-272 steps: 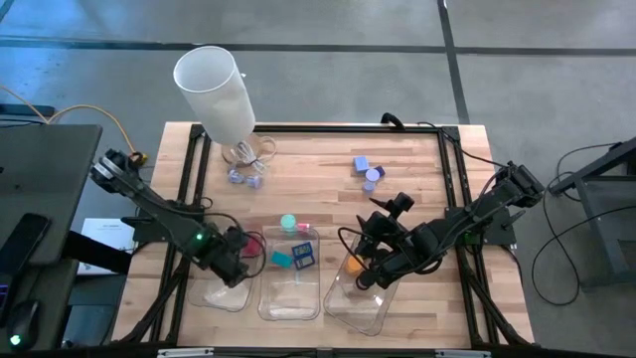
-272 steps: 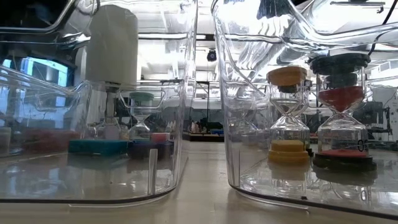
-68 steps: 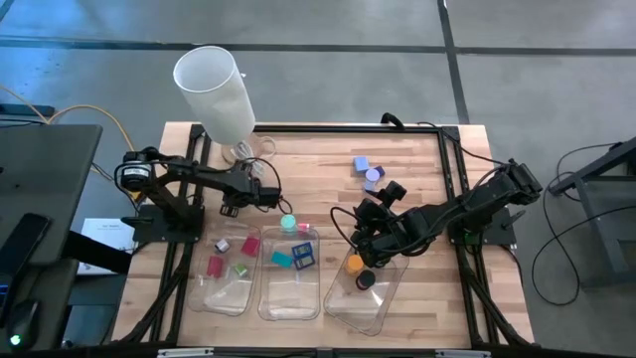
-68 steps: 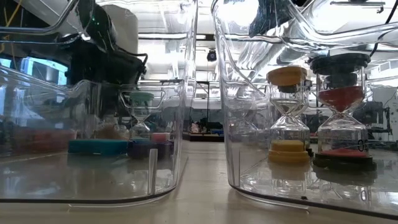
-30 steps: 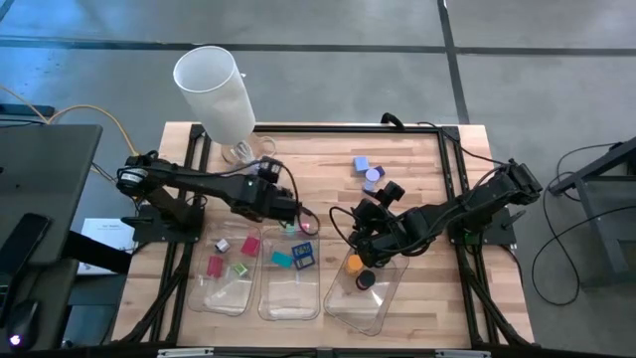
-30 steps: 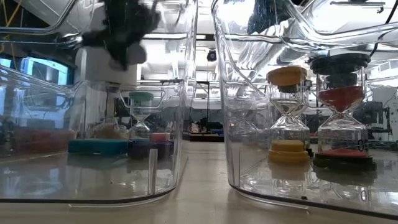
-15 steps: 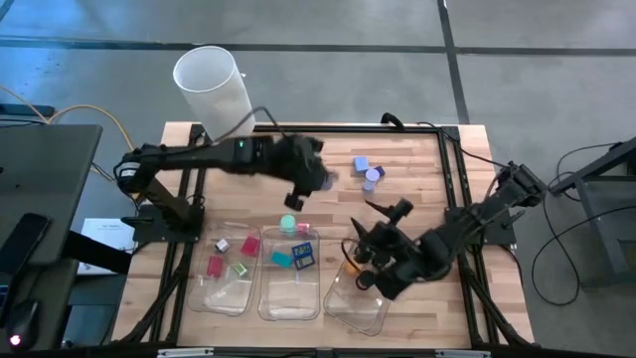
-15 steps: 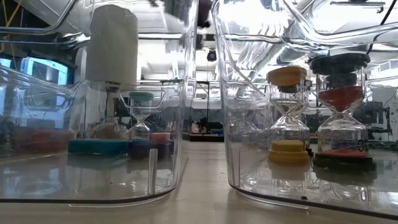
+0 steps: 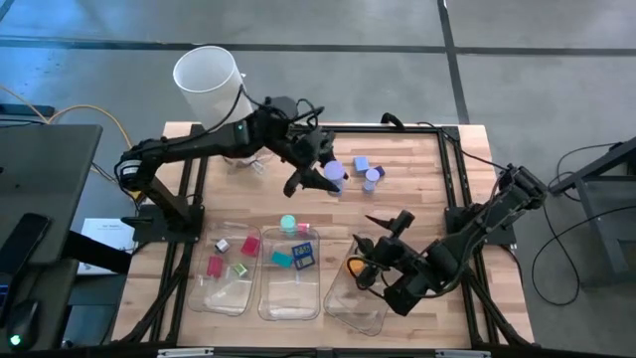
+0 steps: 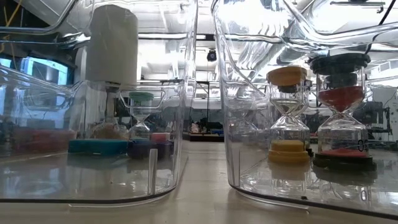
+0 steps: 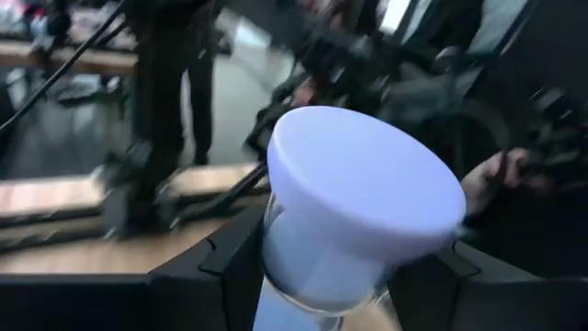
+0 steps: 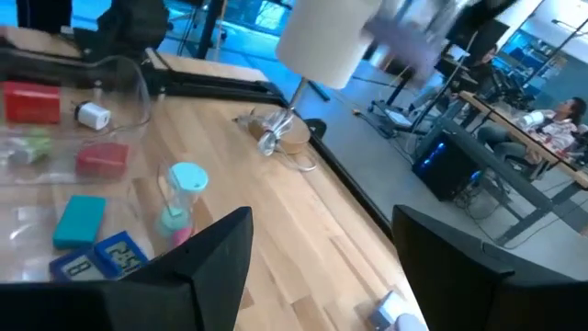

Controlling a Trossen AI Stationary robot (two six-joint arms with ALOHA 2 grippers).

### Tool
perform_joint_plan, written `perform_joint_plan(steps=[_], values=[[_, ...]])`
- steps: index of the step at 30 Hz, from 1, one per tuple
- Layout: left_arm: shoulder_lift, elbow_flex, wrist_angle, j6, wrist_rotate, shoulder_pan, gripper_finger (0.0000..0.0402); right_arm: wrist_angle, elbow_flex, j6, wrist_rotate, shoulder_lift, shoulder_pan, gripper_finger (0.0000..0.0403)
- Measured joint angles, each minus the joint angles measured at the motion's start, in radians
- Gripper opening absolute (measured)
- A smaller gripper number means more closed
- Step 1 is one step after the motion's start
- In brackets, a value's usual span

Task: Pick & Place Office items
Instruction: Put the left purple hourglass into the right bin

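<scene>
My left gripper (image 9: 320,177) hangs over the far middle of the table, shut on a lilac-capped sand timer (image 11: 363,198). My right gripper (image 9: 386,221) stands open with nothing between its fingers, above the far end of the right clear tray (image 9: 370,310). That tray holds an orange-capped timer (image 10: 287,115) and a black-and-red one (image 10: 341,112). A teal-capped timer (image 9: 288,224) stands upright at the far end of the middle tray (image 9: 288,303). That tray holds a teal block (image 12: 78,221) and a blue block (image 12: 101,257). Red and green pieces (image 9: 231,259) lie in the left tray. My left gripper pinches the timer's glass body (image 11: 303,280), just under its lilac cap, between its two fingers (image 11: 216,276). The fingers come at it about level. The timer is lifted clear of the table and tilts, its cap pointing up and tipped toward the wrist.
A tall white cylinder (image 9: 214,85) stands on a wire foot at the far left corner. A lilac cube (image 9: 362,163) and a small lilac-capped timer stand on the wood just right of my left gripper. A black frame (image 9: 452,159) runs round the table.
My left gripper has risen from over the left tray and swung toward the far right with the lilac timer, tipping from pointing down to level and rolling. My right arm has swung toward the near edge, its gripper still open.
</scene>
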Motion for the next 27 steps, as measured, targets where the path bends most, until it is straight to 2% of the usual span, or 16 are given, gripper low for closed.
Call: perform_joint_plan(steps=[6,9,14,15,21,25,27], values=[[0.0,-0.001,0.204,-0.148,-0.03,-0.071,0.0162,0.14,0.0,-0.203,-0.082,0.003,-0.024,0.0251],[0.0,-0.001,0.232,-0.17,-0.057,-0.094,0.0165,0.244,0.0,-0.316,0.015,0.003,-0.028,0.0248],[-0.004,-0.001,0.232,-0.167,-0.057,-0.098,0.017,0.407,0.001,-0.501,0.281,0.003,0.005,0.0231],[-0.004,-0.001,0.233,-0.167,-0.058,-0.1,0.0168,0.417,0.001,-0.523,0.297,0.003,0.012,0.0227],[-0.004,-0.001,0.345,-0.254,-0.107,-0.107,0.0165,0.489,0.0,-0.61,0.301,-0.004,0.005,0.0203],[-0.005,-0.001,0.394,-0.329,-0.11,-0.106,0.0167,0.62,0.0,-0.759,0.288,-0.005,-0.01,0.0188],[-0.005,-0.001,0.398,-0.335,-0.111,-0.106,0.0167,0.693,0.001,-0.844,0.246,-0.006,-0.02,0.0183]])
